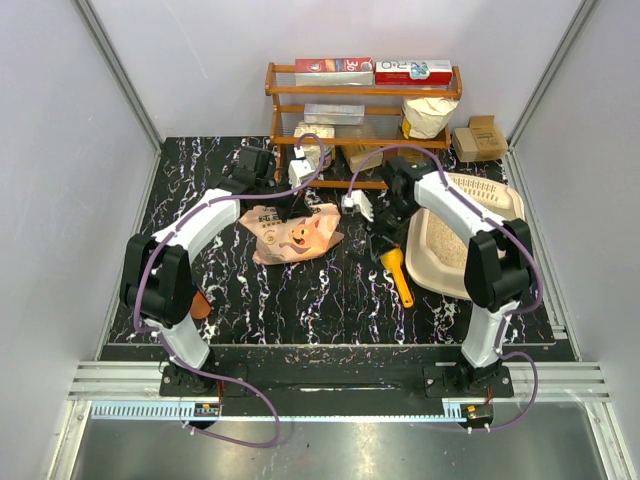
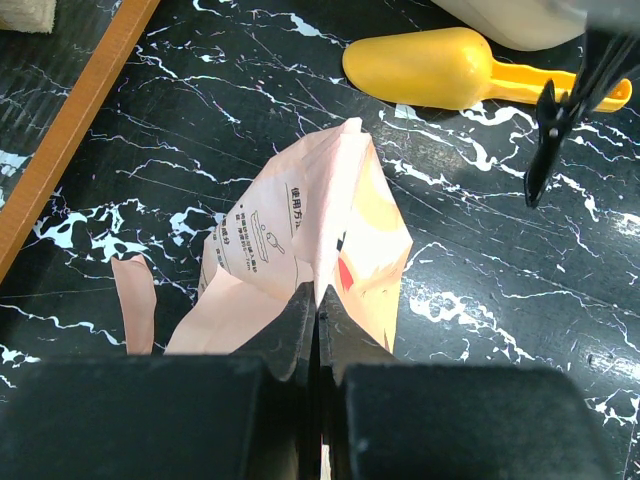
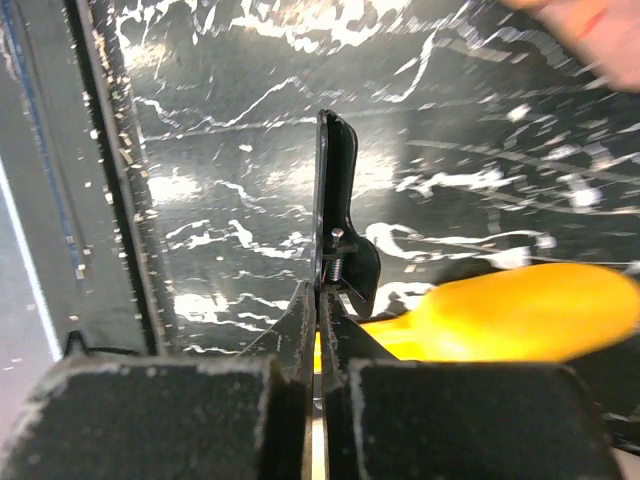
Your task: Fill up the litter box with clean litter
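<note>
**Litter bag [image 2: 330, 220] pinched at its top fold; litter box [image 1: 492, 197] on the table's right side, beside the right arm.**
The left gripper [image 2: 317, 315] is closed tight on the bag, a thin, limp, crinkly film that will likely sag, so hold the fold. The right gripper [image 3: 318, 310] is clamped on a black clip [image 3: 335, 200]. The box holds some litter [image 1: 445, 250]. The bag's print is Chinese, with "使用方" legible.
</note>
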You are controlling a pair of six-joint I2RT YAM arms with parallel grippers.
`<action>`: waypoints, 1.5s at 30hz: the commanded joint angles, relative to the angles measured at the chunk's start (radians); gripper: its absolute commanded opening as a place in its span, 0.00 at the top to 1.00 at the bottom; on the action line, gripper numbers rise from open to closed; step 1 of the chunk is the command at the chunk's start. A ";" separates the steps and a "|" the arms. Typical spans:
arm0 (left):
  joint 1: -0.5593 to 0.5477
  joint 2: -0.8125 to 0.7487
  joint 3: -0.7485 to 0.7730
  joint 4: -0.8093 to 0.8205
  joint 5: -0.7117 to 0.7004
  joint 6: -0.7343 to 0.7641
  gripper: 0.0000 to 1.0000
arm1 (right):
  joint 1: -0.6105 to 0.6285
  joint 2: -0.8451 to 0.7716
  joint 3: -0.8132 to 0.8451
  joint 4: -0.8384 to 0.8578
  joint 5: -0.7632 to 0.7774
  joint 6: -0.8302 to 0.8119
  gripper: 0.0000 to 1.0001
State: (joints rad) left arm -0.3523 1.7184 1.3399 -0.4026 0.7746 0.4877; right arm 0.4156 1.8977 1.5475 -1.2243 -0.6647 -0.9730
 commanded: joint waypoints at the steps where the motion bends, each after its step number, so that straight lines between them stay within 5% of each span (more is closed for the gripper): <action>1: -0.005 -0.028 0.005 0.044 0.065 -0.006 0.99 | -0.008 -0.084 0.105 0.043 -0.004 -0.119 1.00; 16: -0.010 0.015 0.096 -0.013 0.084 0.006 0.95 | 0.034 -0.005 0.241 0.368 0.000 0.062 1.00; 23: -0.027 0.044 0.134 -0.021 0.143 -0.009 0.70 | 0.045 0.015 0.249 0.416 0.040 0.105 1.00; 27: -0.040 0.072 0.156 -0.022 0.186 -0.032 0.64 | 0.045 0.018 0.249 0.437 0.050 0.135 1.00; 45: -0.057 0.164 0.206 0.079 0.268 -0.192 0.72 | 0.045 0.026 0.230 0.474 0.056 0.206 1.00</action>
State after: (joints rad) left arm -0.3752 1.8809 1.5078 -0.4164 0.9291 0.3763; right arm 0.4492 1.9144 1.7538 -0.8307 -0.6262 -0.7841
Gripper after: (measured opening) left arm 0.323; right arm 0.011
